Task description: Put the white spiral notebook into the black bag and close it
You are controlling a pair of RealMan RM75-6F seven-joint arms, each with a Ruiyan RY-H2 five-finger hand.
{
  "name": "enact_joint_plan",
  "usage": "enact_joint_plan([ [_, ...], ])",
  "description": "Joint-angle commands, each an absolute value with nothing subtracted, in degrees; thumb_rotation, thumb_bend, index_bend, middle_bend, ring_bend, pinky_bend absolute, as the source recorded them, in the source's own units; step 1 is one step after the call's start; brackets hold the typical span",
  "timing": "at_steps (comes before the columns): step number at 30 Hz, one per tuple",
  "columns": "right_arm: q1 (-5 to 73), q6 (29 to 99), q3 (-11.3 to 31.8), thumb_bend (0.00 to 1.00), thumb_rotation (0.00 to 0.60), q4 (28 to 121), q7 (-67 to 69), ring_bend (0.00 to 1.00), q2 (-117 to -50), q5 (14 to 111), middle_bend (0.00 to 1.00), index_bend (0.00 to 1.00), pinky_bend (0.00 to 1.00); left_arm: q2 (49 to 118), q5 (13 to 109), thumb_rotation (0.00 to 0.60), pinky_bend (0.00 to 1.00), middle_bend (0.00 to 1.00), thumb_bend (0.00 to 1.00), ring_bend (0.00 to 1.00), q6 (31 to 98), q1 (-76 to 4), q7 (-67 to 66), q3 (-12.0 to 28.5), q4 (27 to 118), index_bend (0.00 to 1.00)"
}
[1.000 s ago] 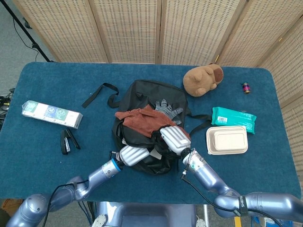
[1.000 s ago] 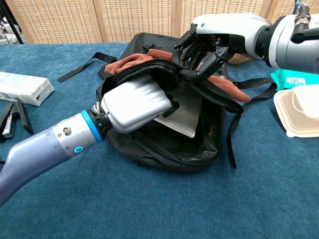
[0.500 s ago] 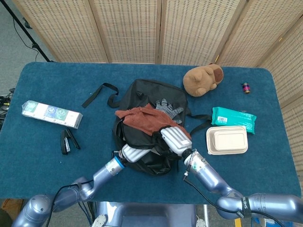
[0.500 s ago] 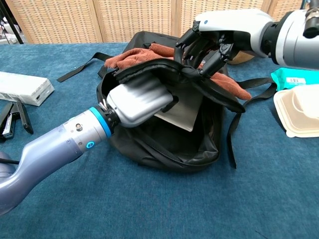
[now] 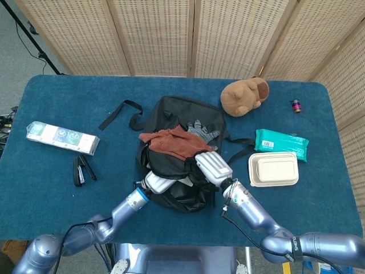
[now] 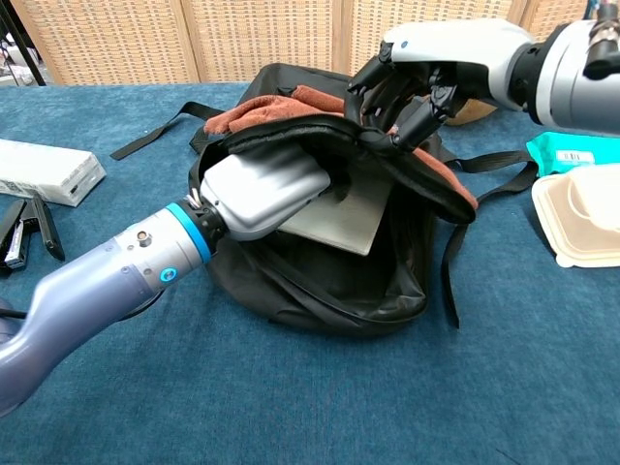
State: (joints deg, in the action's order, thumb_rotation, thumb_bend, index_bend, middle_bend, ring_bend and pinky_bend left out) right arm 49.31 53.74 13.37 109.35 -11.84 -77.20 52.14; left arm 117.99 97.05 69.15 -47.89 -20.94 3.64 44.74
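left robot hand (image 6: 260, 191) pushed deeper into black bag (image 6: 320, 281), white spiral notebook (image 6: 334, 218) sunk further inside

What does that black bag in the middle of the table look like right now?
The black bag is soft, dark fabric, lying on the blue table with its mouth gaping toward the robot. Loose straps trail from it. The left hand reaches inside with a pale flat notebook; the right hand grips the upper rim, lifting it. A reddish cloth and a grey glove lie on top.

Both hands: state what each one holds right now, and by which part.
The right hand grips the black bag by the upper lip of its opening. The left hand is inside the opening against the white spiral notebook; its grip is hidden.
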Motion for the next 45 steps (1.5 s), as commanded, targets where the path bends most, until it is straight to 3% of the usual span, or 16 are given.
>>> enact_joint_plan([
  [1,49.5,53.9,13.2,0.55,0.600,108.8,-12.1,0.36,-77.6,51.7,0.66,0.64,0.26,112.8,96.0,0.600,0.36,0.08,0.02,0.07,67.5,-46.8,-22.6,2.7,53.5,0.25],
  [10,49.8,54.3,13.2,0.55,0.600,107.2,-12.8,0.36,-78.5,51.0,0.66,0.64,0.26,104.9,94.8,0.600,0.35,0.06,0.00,0.04,65.6,-44.8,-21.5,0.7,65.6,0.21],
  [19,49.7,54.5,12.9,0.55,0.600,105.0,-13.0,0.36,-79.2,50.3,0.66,0.64,0.26,95.8,100.5,0.600,0.38,0.07,0.00,0.10,67.6,-43.9,-15.1,-4.8,73.5,0.24],
  [32,48.7,54.2,12.1,0.55,0.600,100.6,-12.6,0.36,-80.3,48.6,0.66,0.64,0.26,87.2,108.0,0.600,0.43,0.14,0.00,0.15,75.8,-41.1,-6.5,-9.9,75.2,0.30],
  [40,48.2,53.5,11.7,0.55,0.600,101.2,-11.5,0.36,-81.0,49.9,0.64,0.62,0.25,82.5,107.6,0.600,0.43,0.14,0.00,0.15,82.3,-38.1,-3.8,-8.5,74.8,0.30],
  [42,47.9,52.3,11.5,0.39,0.600,102.1,-10.1,0.31,-80.8,51.7,0.53,0.48,0.21,81.3,106.3,0.600,0.43,0.15,0.00,0.15,83.1,-37.4,-2.8,-7.5,74.8,0.30],
  [44,47.8,50.2,11.1,0.06,0.600,102.7,-8.2,0.13,-80.1,53.3,0.24,0.18,0.10,80.3,105.1,0.600,0.43,0.15,0.00,0.14,83.6,-36.8,-2.4,-6.8,74.9,0.30],
  [45,47.8,49.1,11.0,0.01,0.600,103.1,-7.4,0.07,-79.7,53.6,0.15,0.10,0.06,80.0,104.7,0.600,0.43,0.15,0.00,0.14,83.8,-36.5,-2.3,-6.5,74.9,0.30],
])
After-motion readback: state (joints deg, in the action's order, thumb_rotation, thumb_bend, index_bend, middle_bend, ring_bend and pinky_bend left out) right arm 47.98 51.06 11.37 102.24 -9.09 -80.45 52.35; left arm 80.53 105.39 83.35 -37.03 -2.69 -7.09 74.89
